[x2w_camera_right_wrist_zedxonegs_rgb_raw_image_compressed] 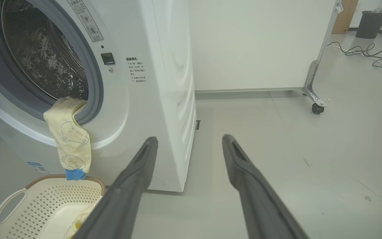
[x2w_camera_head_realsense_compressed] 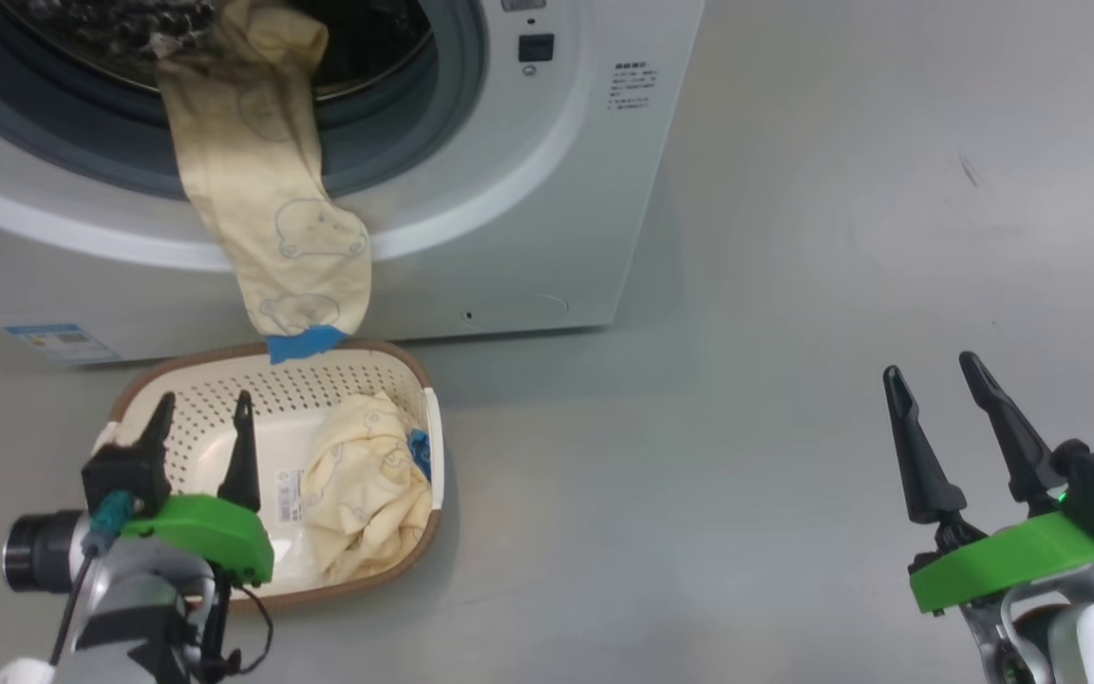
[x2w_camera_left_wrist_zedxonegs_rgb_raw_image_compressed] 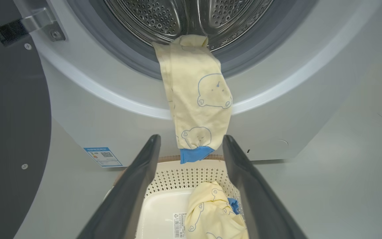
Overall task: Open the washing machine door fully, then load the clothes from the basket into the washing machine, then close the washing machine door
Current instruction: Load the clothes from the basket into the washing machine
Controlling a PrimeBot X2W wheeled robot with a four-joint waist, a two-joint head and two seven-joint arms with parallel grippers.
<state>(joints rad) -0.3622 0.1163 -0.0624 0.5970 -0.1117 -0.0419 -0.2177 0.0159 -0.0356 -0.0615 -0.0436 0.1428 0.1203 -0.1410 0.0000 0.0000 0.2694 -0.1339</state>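
Clothes (x2w_camera_head_realsense_compressed: pixel 367 484) are found in two places. A crumpled piece (x2w_camera_left_wrist_zedxonegs_rgb_raw_image_compressed: pixel 211 212) lies in the right half of the basket (x2w_camera_head_realsense_compressed: pixel 224 404), which stands on the floor (x2w_camera_head_realsense_compressed: pixel 746 427) just before the washing machine (x2w_camera_head_realsense_compressed: pixel 528 190). The left pincer (x2w_camera_head_realsense_compressed: pixel 204 397) is held over the basket's left half, its fingers spread wide and nothing gripped. The crumpled piece lies just to its right. The right pincer (x2w_camera_head_realsense_compressed: pixel 931 367), likewise spread and empty, is well apart over bare floor, so the left arm is judged the nearer.

Farther on, a long garment (x2w_camera_head_realsense_compressed: pixel 272 218) is draped over the grey gasket (x2w_camera_left_wrist_zedxonegs_rgb_raw_image_compressed: pixel 138 63). Its upper end is inside the drum (x2w_camera_left_wrist_zedxonegs_rgb_raw_image_compressed: pixel 144 13) and its long axis runs down the machine's front. Its blue cuff hangs at the basket's far rim; whether it touches cannot be told. The washing machine door (x2w_camera_left_wrist_zedxonegs_rgb_raw_image_compressed: pixel 12 116) is swung open at the left.
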